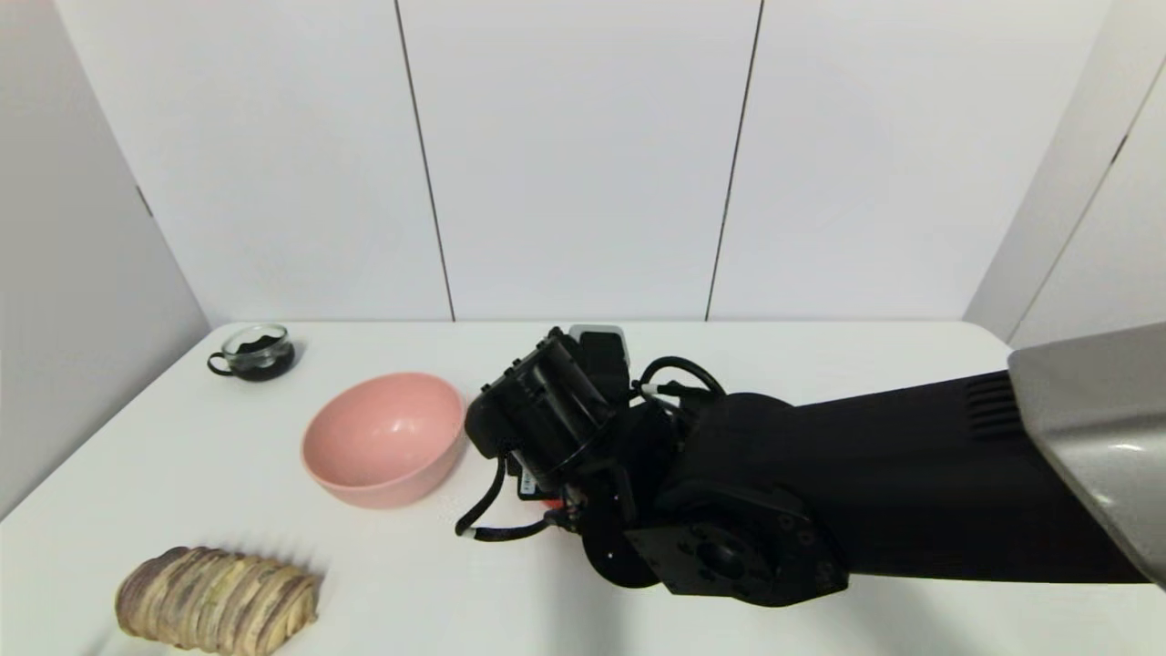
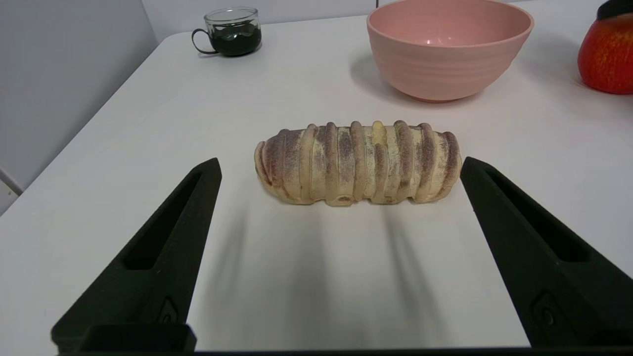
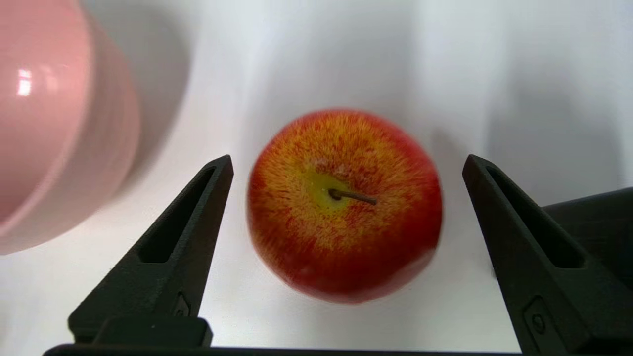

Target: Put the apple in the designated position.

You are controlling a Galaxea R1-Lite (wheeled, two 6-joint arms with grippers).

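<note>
The red apple (image 3: 343,205), with a yellow-orange blush around its stem, stands stem-up on the white table (image 3: 316,59) just right of the pink bowl (image 3: 54,123). My right gripper (image 3: 346,160) hangs open straight above it, one finger on either side and neither touching. In the head view my right arm (image 1: 729,474) hides nearly all of the apple; only a red sliver (image 1: 549,501) shows. From the left wrist view the apple (image 2: 607,57) sits at the far right. No mark shows the designated position. My left gripper (image 2: 341,163) is open, low over the table's near left.
A ridged bread loaf (image 1: 219,599) lies at the front left, just ahead of the left fingers (image 2: 163,247). A glass cup of dark liquid (image 1: 255,352) stands at the back left. The pink bowl (image 1: 384,437) sits left of centre. White wall panels back the table.
</note>
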